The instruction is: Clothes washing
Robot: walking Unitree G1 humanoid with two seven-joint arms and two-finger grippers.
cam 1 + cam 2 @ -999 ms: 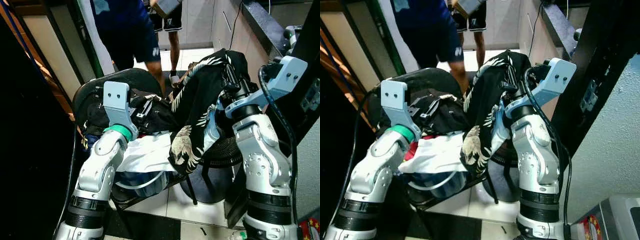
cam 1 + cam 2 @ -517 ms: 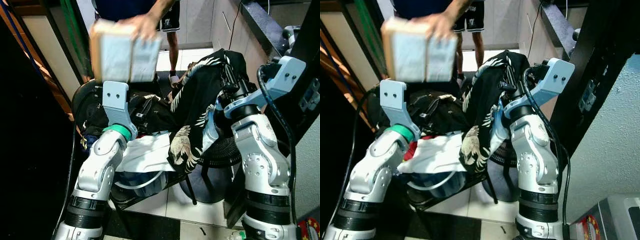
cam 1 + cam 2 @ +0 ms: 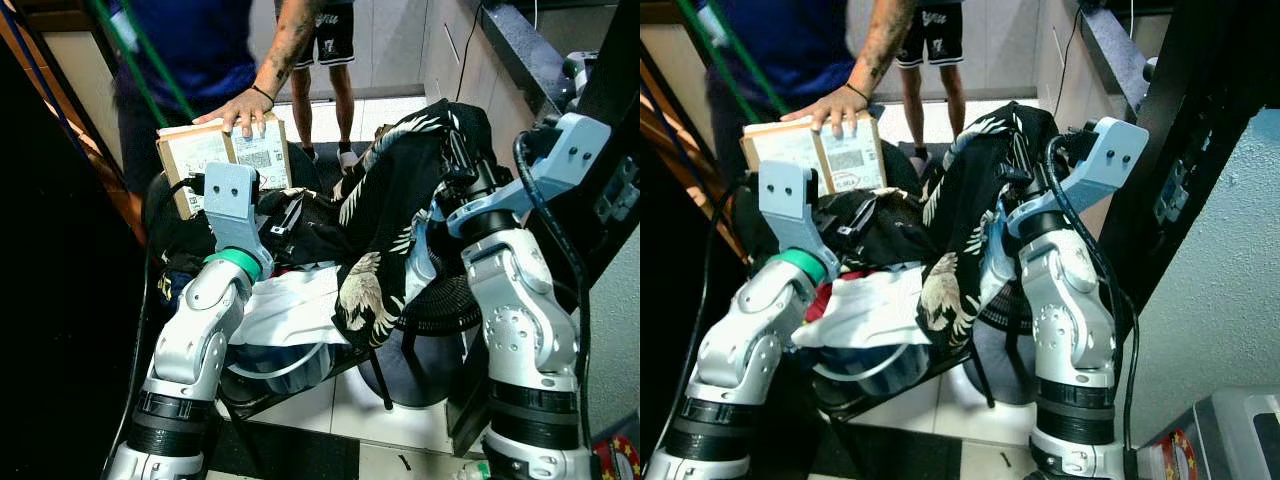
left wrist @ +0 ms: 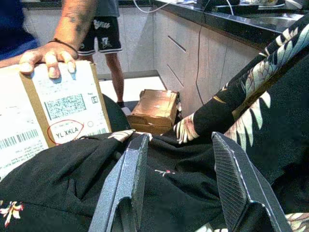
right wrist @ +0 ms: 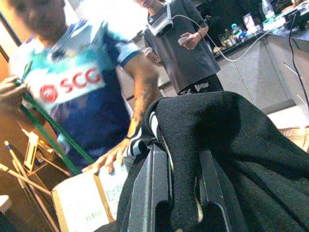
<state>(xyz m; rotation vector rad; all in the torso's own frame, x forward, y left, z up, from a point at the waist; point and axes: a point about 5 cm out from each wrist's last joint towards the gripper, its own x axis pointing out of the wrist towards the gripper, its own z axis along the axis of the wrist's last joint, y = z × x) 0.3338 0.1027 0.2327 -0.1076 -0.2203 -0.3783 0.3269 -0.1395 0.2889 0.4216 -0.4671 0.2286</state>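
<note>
The right gripper point(image 5: 181, 181) is pinching a fold of the black floral shirt point(image 3: 400, 215), lifting it off the chair's clothes pile point(image 3: 290, 300), while the left gripper point(image 4: 181, 179) is hovering open-fingered, ready to help.

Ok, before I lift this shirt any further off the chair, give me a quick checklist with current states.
1. Right gripper pinching the black floral shirt: ok, fabric sits between its fingers.
2. Left gripper free: ok, open over the dark clothes pile.
3. Person's hand near the workspace: not ok, it rests on a cardboard box just behind the left gripper.
4. Shirt snagged on the chair: cannot tell.
5. Second person standing behind: ok, well back.
</note>
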